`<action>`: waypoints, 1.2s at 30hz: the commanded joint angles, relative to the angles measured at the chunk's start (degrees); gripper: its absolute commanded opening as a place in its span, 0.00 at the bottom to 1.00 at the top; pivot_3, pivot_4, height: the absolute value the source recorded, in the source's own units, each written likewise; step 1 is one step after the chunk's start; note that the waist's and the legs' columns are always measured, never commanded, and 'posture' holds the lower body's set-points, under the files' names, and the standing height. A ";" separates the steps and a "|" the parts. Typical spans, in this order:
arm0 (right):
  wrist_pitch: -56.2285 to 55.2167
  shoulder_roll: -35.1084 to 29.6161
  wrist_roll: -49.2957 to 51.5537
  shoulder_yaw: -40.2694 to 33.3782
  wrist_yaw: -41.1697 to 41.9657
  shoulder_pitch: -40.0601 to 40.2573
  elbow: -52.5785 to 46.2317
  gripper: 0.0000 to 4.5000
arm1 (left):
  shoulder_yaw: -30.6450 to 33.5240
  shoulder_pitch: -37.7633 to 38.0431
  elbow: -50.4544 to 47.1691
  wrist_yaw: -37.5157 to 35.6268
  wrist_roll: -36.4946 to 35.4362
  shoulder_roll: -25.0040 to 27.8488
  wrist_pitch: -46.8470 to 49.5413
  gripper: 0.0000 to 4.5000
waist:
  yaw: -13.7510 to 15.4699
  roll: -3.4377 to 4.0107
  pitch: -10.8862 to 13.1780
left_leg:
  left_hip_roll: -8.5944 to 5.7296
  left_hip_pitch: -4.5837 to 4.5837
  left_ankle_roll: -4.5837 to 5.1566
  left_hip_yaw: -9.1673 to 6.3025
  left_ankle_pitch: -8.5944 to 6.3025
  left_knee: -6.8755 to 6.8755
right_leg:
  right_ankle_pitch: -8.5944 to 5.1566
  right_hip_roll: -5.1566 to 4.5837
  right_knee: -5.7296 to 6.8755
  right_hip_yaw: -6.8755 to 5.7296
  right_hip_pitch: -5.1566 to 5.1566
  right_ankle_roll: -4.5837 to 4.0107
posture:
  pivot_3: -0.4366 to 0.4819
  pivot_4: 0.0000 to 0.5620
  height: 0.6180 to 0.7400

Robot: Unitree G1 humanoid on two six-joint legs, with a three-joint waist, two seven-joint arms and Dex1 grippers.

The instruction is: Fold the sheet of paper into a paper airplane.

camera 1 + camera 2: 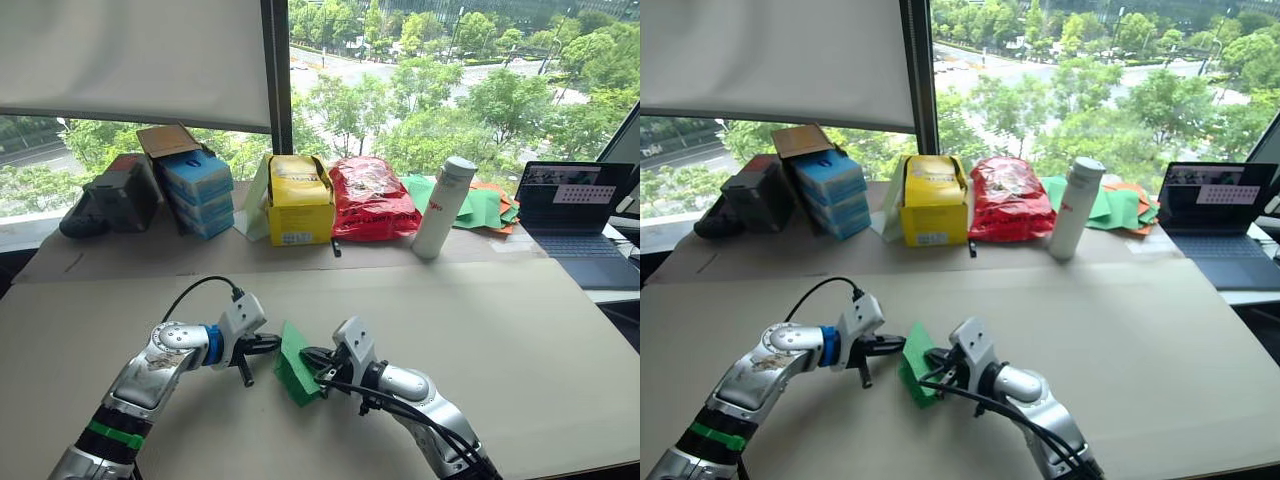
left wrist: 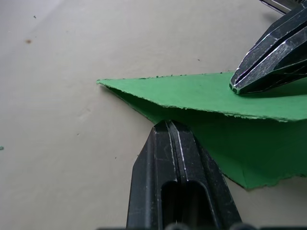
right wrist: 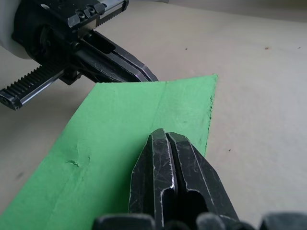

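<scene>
The sheet of paper [image 1: 297, 364] is green and folded into a narrow wedge with a raised flap, lying on the beige table between my two grippers. My left gripper [image 2: 168, 125] is shut, and its tip touches the paper's folded edge from the left. My right gripper [image 3: 163, 134] is shut too, with its tip resting on the paper's upper face [image 3: 120, 120]. The left wrist view shows the right gripper's tip [image 2: 235, 87] pressed onto the top flap [image 2: 192, 93]. No paper shows between either pair of fingers.
Along the back of the table stand a black bag [image 1: 105, 200], stacked blue boxes [image 1: 198, 192], a yellow box [image 1: 299, 200], a red bag [image 1: 372, 198], a white bottle [image 1: 444, 207], a heap of green and orange sheets [image 1: 487, 207] and a laptop [image 1: 578, 215].
</scene>
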 commanded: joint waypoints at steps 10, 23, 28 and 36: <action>-0.57 -0.51 -0.48 0.74 1.03 -1.23 -0.11 0.00 | 2.51 1.38 -9.48 0.73 -6.42 -0.06 4.24 0.01 | -0.10 -0.02 0.01 | -0.01 0.02 -0.04 0.01 0.02 -0.01 | 0.00 -0.01 0.00 0.02 0.01 0.00 | 0.48 0.27 1.00; 0.98 -2.76 -1.58 0.81 0.91 -2.54 -1.62 0.00 | -2.79 9.02 -3.72 2.84 -1.08 -0.81 -3.49 0.01 | 0.11 -0.03 0.02 | -0.03 0.16 -0.07 0.00 0.03 -0.03 | -0.04 -0.17 0.15 0.04 0.05 -0.07 | 0.48 0.27 1.00; 3.73 -4.42 -3.48 1.08 0.89 -5.07 -0.80 0.00 | -3.13 8.49 -2.52 3.22 -0.60 -1.45 -4.20 0.01 | 0.11 -0.03 0.02 | -0.02 0.16 -0.07 0.00 0.03 -0.03 | -0.04 -0.19 0.16 0.07 0.05 -0.07 | 0.48 0.27 1.00; 10.22 -9.26 -4.21 3.57 3.07 -1.21 -6.14 0.00 | -5.52 5.12 1.68 0.26 2.24 -0.17 -9.20 0.01 | 0.70 -0.05 0.00 | -0.03 0.23 0.02 0.00 -0.02 -0.02 | -0.04 -0.24 0.13 0.06 0.12 -0.07 | 0.48 0.27 1.00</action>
